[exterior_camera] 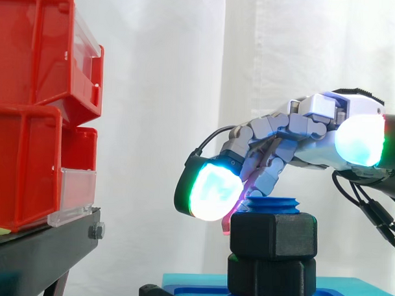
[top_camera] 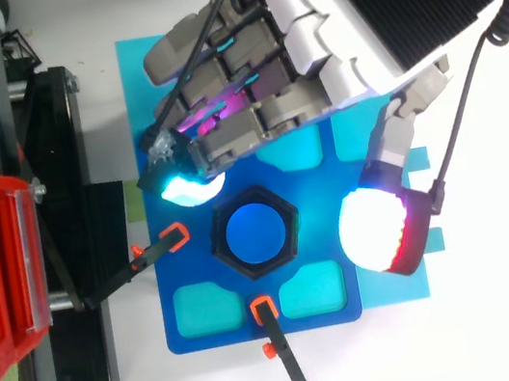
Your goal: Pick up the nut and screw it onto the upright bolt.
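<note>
A black hex nut (exterior_camera: 273,236) (top_camera: 254,233) sits on the upright blue bolt (exterior_camera: 273,204), whose top pokes out just above it. Below it on the bolt is a second black hex piece (exterior_camera: 271,278). My hand (exterior_camera: 315,129) (top_camera: 312,64) hovers over the far side of the nut. Its bent fingers (exterior_camera: 212,191) reach down to the nut's upper left edge, and a magenta-lit pad is close to the bolt's top. The thumb (top_camera: 379,230) is spread out to the nut's right, with a gap between them. Nothing is held in the hand.
The bolt stands in a blue fixture plate (top_camera: 188,260) on a cyan mat. Two orange-tipped black clamps (top_camera: 174,235) (top_camera: 264,308) hold the plate at its left and front edges. Red bins (exterior_camera: 30,103) on a black stand (exterior_camera: 45,246) are to the left.
</note>
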